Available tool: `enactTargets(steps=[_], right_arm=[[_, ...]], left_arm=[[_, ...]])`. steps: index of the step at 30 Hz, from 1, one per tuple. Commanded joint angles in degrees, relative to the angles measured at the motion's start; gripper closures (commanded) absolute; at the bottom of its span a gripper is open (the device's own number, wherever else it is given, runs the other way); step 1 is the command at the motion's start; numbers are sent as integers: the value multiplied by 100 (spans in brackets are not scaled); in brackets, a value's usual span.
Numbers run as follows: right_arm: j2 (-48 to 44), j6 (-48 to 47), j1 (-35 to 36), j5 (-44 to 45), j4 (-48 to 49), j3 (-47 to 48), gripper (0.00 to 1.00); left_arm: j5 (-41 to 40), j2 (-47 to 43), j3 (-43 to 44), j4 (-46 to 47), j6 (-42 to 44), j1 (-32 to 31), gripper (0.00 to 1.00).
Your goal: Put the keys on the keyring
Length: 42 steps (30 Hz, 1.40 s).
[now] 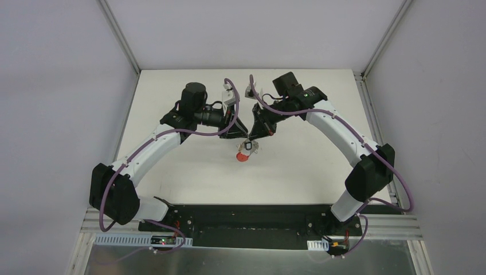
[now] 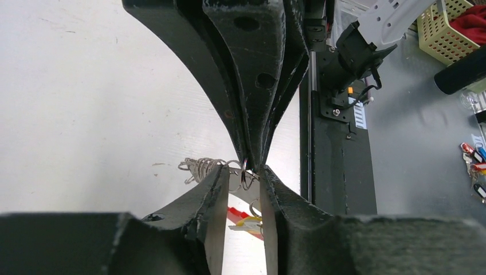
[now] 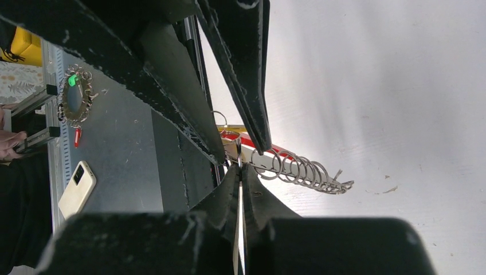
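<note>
left wrist view: keyring (image 2: 202, 167) seems light, slippery; right end effector (image 2: 252, 161) pinches its loop, left end effector (image 2: 245, 173) slightly open.

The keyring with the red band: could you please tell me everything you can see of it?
The keyring is a small bunch: a red crescent band, a row of silver wire loops that look like thin metal, and a yellowish tag. It is over the middle of the white table, lifted clear of it. The black right gripper is shut on one end loop, and the black left gripper stands open around that same loop.
</note>
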Motion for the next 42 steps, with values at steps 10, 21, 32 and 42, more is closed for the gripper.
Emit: enactTargets(steps=[10,21,32,42], right_arm=[[-29,-57,37,-111,34,227,100],[-9,-64,39,-37,27,179,100],[-362,-65,-119,-102,131,14,77],[-516,-6,-215,-321,364,-222,75]], left_arm=[[125,113,159,92,110,-87,86],[155,135,208,75,99,-102,100],[412,-83,-136,1503,-1329,188,100],[452,33,-450,3079,-2697,223,100]])
